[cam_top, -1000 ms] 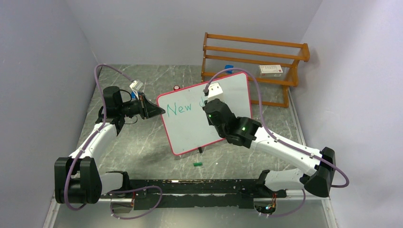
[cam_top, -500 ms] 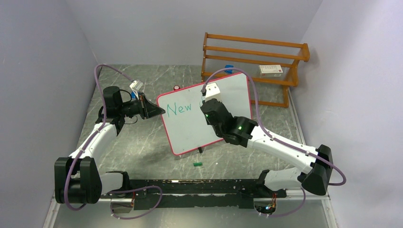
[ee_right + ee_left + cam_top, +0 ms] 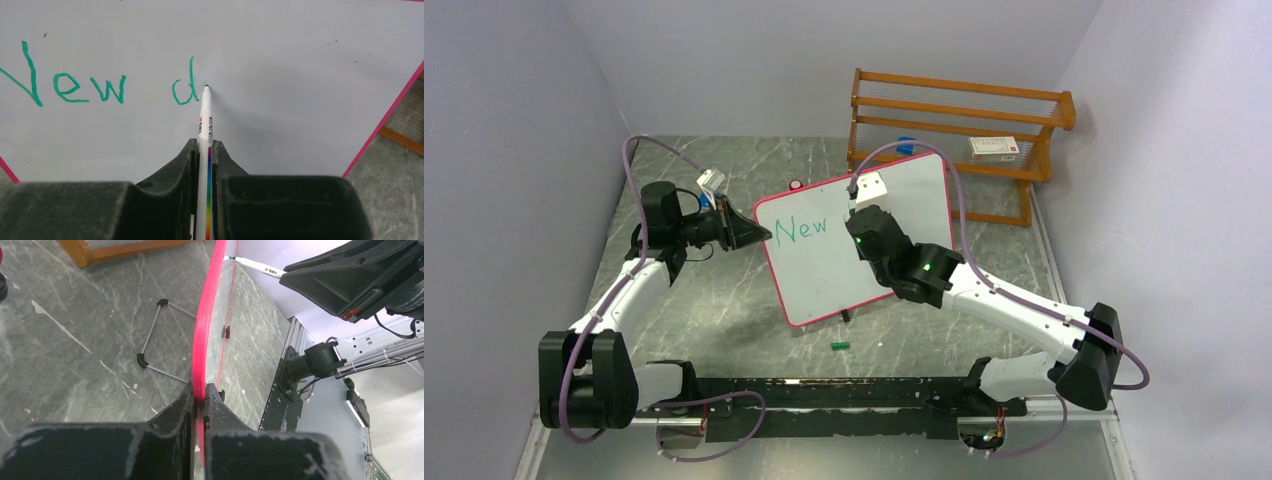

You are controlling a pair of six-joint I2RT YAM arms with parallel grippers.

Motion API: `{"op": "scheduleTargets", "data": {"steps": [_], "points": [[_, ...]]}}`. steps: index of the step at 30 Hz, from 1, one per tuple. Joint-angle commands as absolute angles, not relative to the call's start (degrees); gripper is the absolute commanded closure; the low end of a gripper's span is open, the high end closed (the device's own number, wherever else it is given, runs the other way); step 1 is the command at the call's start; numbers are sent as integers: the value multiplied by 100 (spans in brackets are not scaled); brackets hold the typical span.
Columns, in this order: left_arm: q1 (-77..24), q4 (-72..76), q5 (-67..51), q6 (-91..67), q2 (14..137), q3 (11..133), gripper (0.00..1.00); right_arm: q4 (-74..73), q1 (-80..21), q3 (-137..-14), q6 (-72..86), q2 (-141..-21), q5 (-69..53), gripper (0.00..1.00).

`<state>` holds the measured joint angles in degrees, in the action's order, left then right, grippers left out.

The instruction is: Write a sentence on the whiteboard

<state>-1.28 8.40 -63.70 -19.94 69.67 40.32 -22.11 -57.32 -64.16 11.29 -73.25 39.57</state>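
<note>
The whiteboard [image 3: 824,270] stands tilted at the table's middle, white with a pink-red rim. My left gripper [image 3: 762,233] is shut on its left rim [image 3: 204,340], seen edge-on in the left wrist view, jaws either side of the rim at the gripper [image 3: 200,390]. My right gripper [image 3: 202,145] is shut on a white marker [image 3: 204,125] with a rainbow stripe. The marker tip touches the board just right of a green "d". The sentence [image 3: 100,82] reads "New d" in green; in the top view [image 3: 802,229] only "New" shows beside my right gripper [image 3: 856,222].
A wooden rack [image 3: 959,125] with a small box [image 3: 994,149] stands at the back right. A green cap [image 3: 840,345] lies on the table in front of the board. A small red-topped thing [image 3: 796,185] sits behind the board. The board's wire stand [image 3: 155,340] rests behind it.
My right arm has shifted a little to the left along the board with the marker. The left arm and the board have not moved.
</note>
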Motion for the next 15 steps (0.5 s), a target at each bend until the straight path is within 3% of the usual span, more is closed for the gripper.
{"op": "scheduleTargets", "data": {"steps": [1, 15], "points": [[-18, 1007, -6286, -1916, 6987, 3986, 95, -2070, -5678, -6482, 1090, -7399, 3943, 100], [-18, 976, -6268, -1890, 6978, 3990, 95, -2402, -5686, -6436, 1206, -7359, 3805, 100]]}}
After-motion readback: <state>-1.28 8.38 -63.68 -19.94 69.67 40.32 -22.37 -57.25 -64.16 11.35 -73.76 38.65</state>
